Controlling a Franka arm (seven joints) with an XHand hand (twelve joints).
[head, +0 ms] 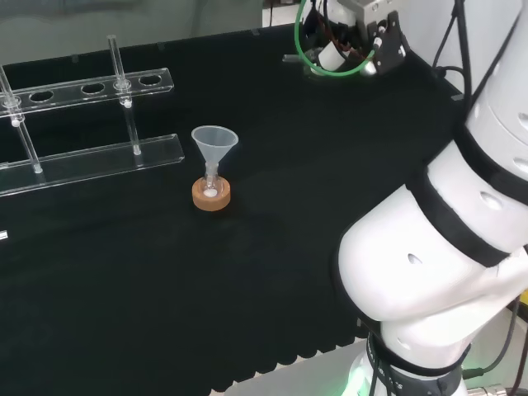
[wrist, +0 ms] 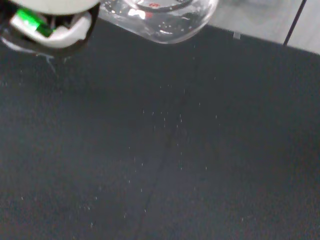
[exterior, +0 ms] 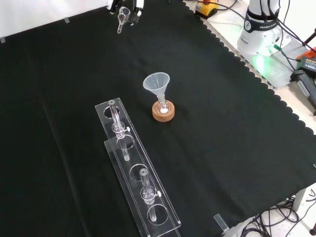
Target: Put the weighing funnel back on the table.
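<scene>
In the front view my hand (exterior: pixel 129 6) comes in at the top edge, above the far part of the black cloth. Its fingers are curled on the weighing funnel (exterior: pixel 121 18), a small clear piece whose short stem points down, a little above the cloth. Seen in the wrist view, the weighing funnel (wrist: pixel 162 20) is a large clear rounded shape close to the camera, with cloth below it. In the head view the hand (head: pixel 363 41) is at the upper right, near the cloth's far right corner.
The big funnel (exterior: pixel 157 84) stands mouth up in a small flask on a cork ring (exterior: pixel 163 113) mid-cloth. One clear tube rack (exterior: pixel 133 173) with tubes lies nearer the front view's lower left. The arm's white links (head: pixel 445 239) stand at the head view's right.
</scene>
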